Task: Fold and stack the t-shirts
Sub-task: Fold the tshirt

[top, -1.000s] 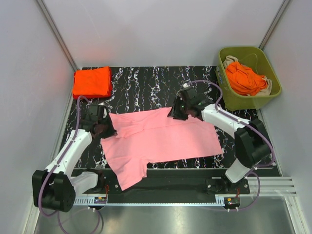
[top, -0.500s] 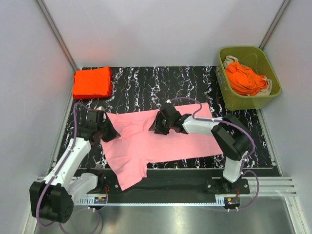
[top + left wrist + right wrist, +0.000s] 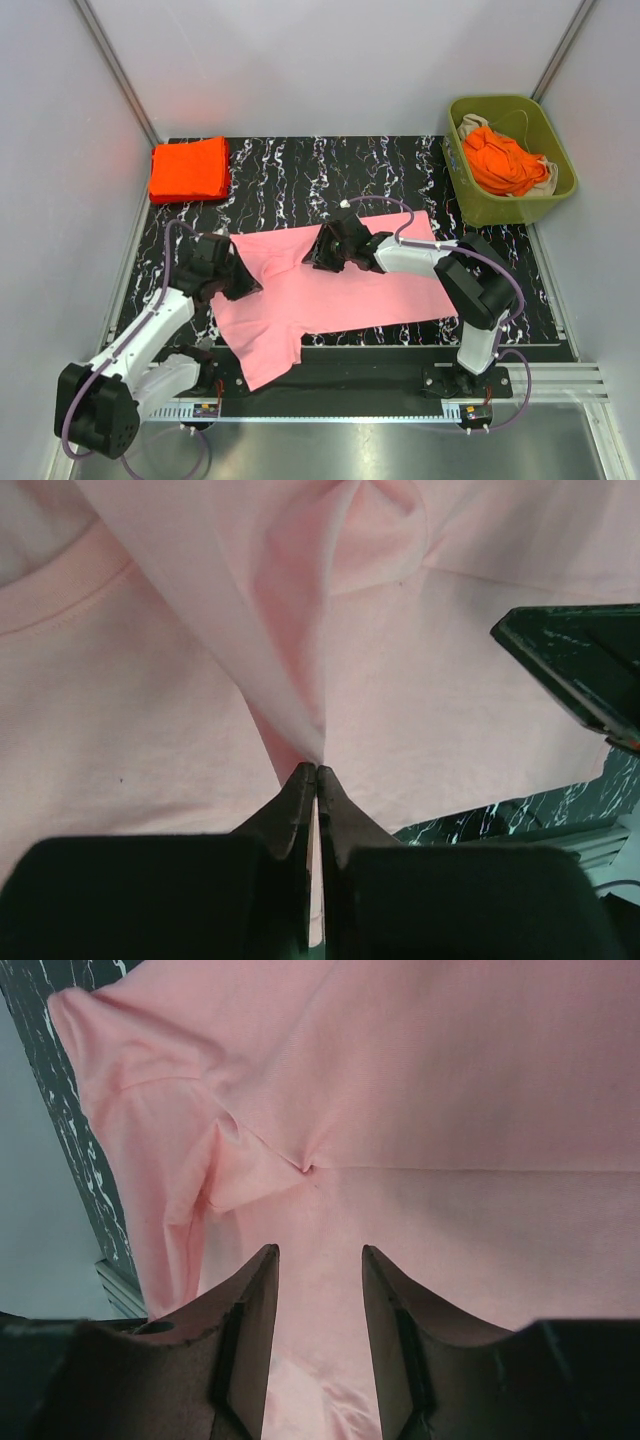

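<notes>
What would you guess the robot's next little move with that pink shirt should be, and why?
Probably the right hand should dip down and close on the pink t-shirt. Its fingers stand open over the cloth and hold nothing, while the left hand is pinched shut on a raised fold of the same shirt. With both hands gripping, they could likely carry the fold over.

The pink shirt (image 3: pixel 350 290) was soft, matt, finely knitted cloth with a stitched seam. The folded orange shirt (image 3: pixel 188 168) was matt cloth too. The bin (image 3: pixel 505 212) was smooth olive plastic. The worktop (image 3: pixel 290 180) was black with white marbling. The left hand (image 3: pixel 316 772) looked matt black.
</notes>
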Available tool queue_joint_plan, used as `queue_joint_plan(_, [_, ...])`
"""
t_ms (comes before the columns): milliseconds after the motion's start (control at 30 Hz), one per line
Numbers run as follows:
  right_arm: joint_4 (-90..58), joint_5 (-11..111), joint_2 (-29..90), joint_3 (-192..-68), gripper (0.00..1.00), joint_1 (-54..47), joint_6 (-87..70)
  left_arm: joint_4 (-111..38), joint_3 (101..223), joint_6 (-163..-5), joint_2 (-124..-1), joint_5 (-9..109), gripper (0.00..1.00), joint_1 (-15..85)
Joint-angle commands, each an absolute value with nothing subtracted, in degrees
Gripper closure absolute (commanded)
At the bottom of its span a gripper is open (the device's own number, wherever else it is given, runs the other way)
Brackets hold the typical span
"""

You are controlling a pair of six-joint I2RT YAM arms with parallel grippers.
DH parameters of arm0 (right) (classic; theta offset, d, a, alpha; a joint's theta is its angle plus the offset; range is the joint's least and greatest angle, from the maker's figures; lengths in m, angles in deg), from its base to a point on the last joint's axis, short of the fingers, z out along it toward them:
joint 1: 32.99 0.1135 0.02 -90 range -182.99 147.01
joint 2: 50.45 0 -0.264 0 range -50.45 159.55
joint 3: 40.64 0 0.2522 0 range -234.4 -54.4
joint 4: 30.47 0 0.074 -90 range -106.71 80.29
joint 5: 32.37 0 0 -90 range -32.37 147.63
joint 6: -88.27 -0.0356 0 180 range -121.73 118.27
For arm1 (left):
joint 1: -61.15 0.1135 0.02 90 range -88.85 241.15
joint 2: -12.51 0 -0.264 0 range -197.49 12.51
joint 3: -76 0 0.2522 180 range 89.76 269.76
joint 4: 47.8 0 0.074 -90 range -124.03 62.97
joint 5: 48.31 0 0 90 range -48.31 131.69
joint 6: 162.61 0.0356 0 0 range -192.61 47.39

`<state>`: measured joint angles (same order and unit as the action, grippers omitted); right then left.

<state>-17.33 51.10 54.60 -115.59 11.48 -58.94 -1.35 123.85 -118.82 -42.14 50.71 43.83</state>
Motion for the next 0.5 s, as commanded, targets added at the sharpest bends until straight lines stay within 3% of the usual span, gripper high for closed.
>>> queue_joint_plan(0, [-18.64,52.88,52.03,-116.81,0.55,11.66,-58.33,-4.59,123.08,-120.6,-43.99,51.01,0.93,42.78])
queue_joint_plan(33, [-18.64,52.88,51.94,-116.89,0.55,11.66,-58.15,-4.59,123.68,-120.33,-44.43,50.83,0.9,42.78])
queue_joint_plan(100, [-18.47,52.88,51.59,-116.89,0.55,11.66,-57.71,-4.07,124.91,-119.02,-45.22,50.57,0.7,42.78])
queue_joint_plan(200, [-17.77,53.32,51.24,-116.72,0.55,11.66,-57.1,-0.38,130.53,-116.21,-46.45,47.07,0.58,42.78])
queue_joint_plan(333, [-17.15,54.28,49.57,-116.02,0.55,11.66,-56.31,5.68,144.65,-107.62,-51.72,40.22,0.54,45.4])
queue_joint_plan(467, [-16.98,54.46,48.78,-115.93,0.55,11.66,-55.78,5.61,152.15,-101.36,-61.89,37.13,0.61,51.99])
